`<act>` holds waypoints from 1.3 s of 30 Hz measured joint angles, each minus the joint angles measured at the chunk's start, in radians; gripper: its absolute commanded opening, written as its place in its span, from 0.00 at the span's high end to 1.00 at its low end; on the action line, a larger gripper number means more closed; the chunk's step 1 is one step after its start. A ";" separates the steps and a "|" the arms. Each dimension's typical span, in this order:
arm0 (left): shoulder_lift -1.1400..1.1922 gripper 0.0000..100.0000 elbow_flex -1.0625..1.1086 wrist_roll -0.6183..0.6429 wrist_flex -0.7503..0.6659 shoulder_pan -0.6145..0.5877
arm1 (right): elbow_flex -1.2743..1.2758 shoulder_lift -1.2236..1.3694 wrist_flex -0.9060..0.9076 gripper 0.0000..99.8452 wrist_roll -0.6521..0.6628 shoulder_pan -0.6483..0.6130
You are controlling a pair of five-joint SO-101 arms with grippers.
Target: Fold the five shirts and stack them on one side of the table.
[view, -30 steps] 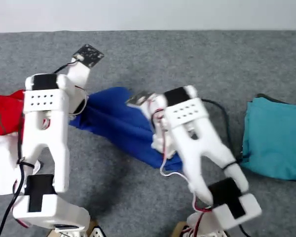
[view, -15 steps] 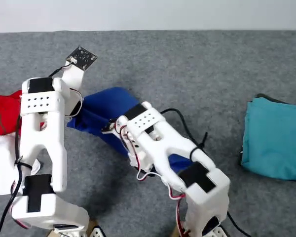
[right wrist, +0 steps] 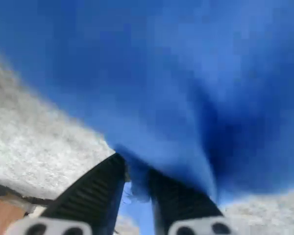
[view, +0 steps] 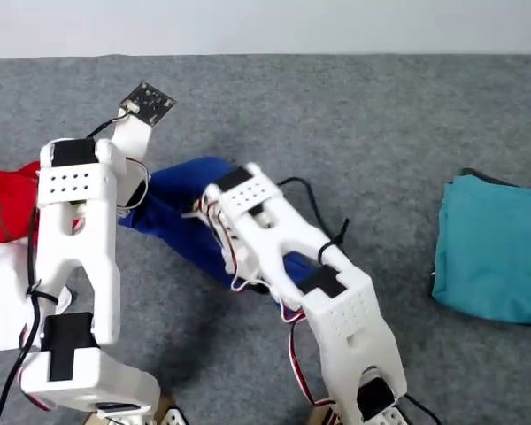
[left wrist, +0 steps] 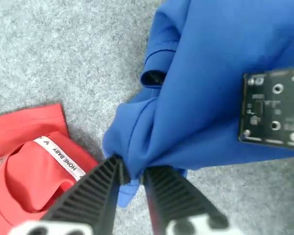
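A blue shirt (view: 181,208) lies crumpled in the middle of the grey table (view: 363,115), between the two arms. My left gripper (left wrist: 132,177) is shut on a bunched corner of the blue shirt (left wrist: 210,73), beside the red shirt (left wrist: 29,161). My right gripper (right wrist: 137,177) is shut on a fold of the blue shirt (right wrist: 176,83); the right arm (view: 274,239) lies across the cloth. A red shirt (view: 4,204) and a white shirt (view: 0,292) lie at the left edge. A folded teal shirt (view: 496,252) rests at the right edge.
The left arm (view: 75,257) stands over the left side of the table. The right arm's camera board (left wrist: 272,115) hangs over the blue cloth in the left wrist view. Bare grey cloth runs across the far half of the table.
The right arm has swung to the left across the blue shirt, and its gripper has closed on a fold. The blue shirt lies much as before. The left arm has hardly moved.
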 measured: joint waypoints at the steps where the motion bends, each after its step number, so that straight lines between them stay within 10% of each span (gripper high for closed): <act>1: 0.000 1.00 -0.015 0.000 0.009 0.000 | -0.032 0.000 0.008 0.99 0.009 0.018; 21: -0.002 1.00 -1.017 0.167 0.348 0.003 | -0.072 -0.724 0.008 0.99 0.118 0.368; 39: -0.284 1.00 -1.272 0.100 0.348 0.026 | -0.072 -1.171 0.011 0.99 0.152 0.457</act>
